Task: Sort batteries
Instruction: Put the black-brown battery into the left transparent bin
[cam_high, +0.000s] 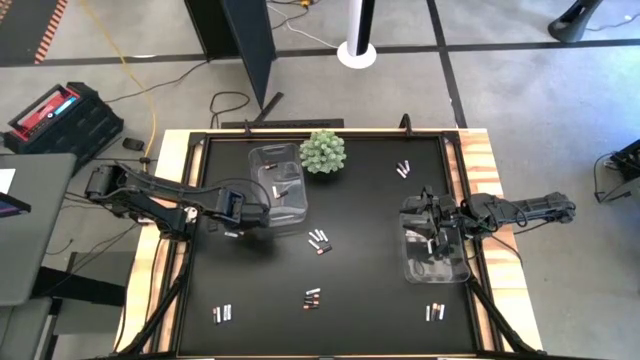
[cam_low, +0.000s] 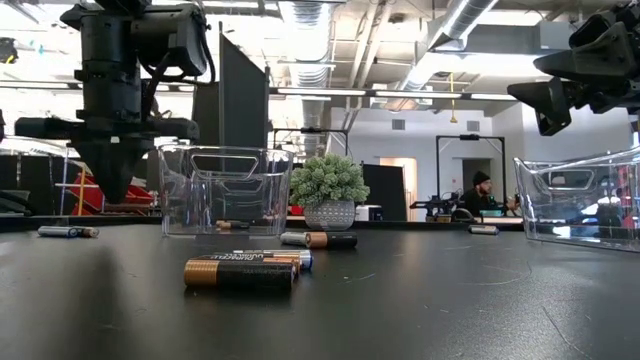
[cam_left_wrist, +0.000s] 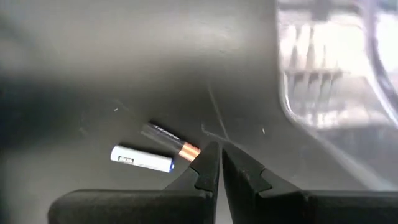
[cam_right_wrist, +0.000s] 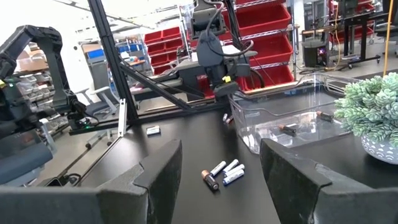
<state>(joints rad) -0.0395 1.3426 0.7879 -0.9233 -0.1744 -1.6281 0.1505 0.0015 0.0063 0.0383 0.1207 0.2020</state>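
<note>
My left gripper (cam_left_wrist: 217, 150) is shut and points down, just above the black table and left of a clear bin (cam_high: 280, 190). Below its tips lie two batteries side by side on the table, one dark with a copper end (cam_left_wrist: 169, 138) and one white (cam_left_wrist: 142, 158); the tips hang beside the copper end, clear of it. In the low view the left gripper (cam_low: 108, 192) ends above the tabletop. My right gripper (cam_right_wrist: 221, 163) is open and level over a second clear bin (cam_high: 435, 258) at the right. Both bins hold a few batteries (cam_high: 283, 190).
Small groups of batteries lie across the table: at the middle (cam_high: 319, 241), front middle (cam_high: 312, 297), front left (cam_high: 222, 313), front right (cam_high: 434, 312) and far right (cam_high: 403, 168). A green spiky plant (cam_high: 323, 152) stands at the far edge beside the left bin.
</note>
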